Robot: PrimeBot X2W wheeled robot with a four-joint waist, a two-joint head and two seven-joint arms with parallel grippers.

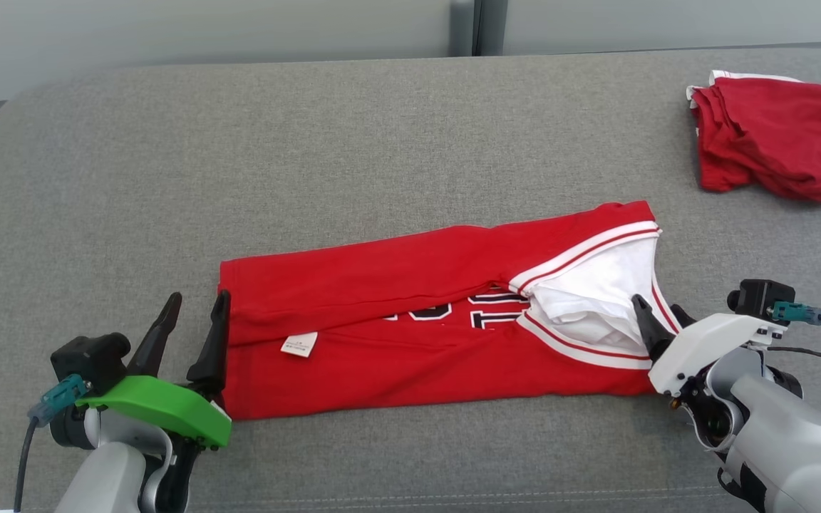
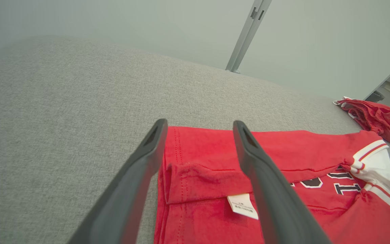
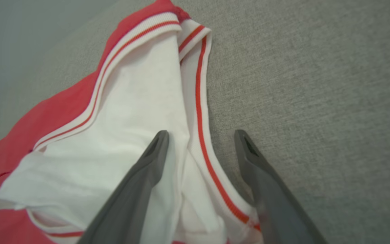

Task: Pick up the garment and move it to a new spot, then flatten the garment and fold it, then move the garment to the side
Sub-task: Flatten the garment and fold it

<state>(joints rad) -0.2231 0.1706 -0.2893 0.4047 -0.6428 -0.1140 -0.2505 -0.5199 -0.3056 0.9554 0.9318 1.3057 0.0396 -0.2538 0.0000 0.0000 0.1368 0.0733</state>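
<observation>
The garment (image 1: 396,285) is a red jersey with white, red-striped trim and dark lettering, lying folded lengthwise across the middle of the grey cushion (image 1: 311,142). My left gripper (image 1: 199,299) stands open at its left hem. In the left wrist view my left gripper (image 2: 200,125) straddles the hem edge of the garment (image 2: 283,149), whose white label (image 2: 243,205) lies beside the right finger. My right gripper (image 1: 658,310) is open at the neck end. In the right wrist view my right gripper (image 3: 201,134) has one finger over the garment's white lining (image 3: 141,101) and the other over bare cushion.
A second red piece of clothing (image 1: 774,135) lies crumpled at the far right of the cushion, also visible as a red heap (image 2: 381,118) in the left wrist view. Bare grey cushion stretches to the left and behind the jersey. A pale wall stands beyond.
</observation>
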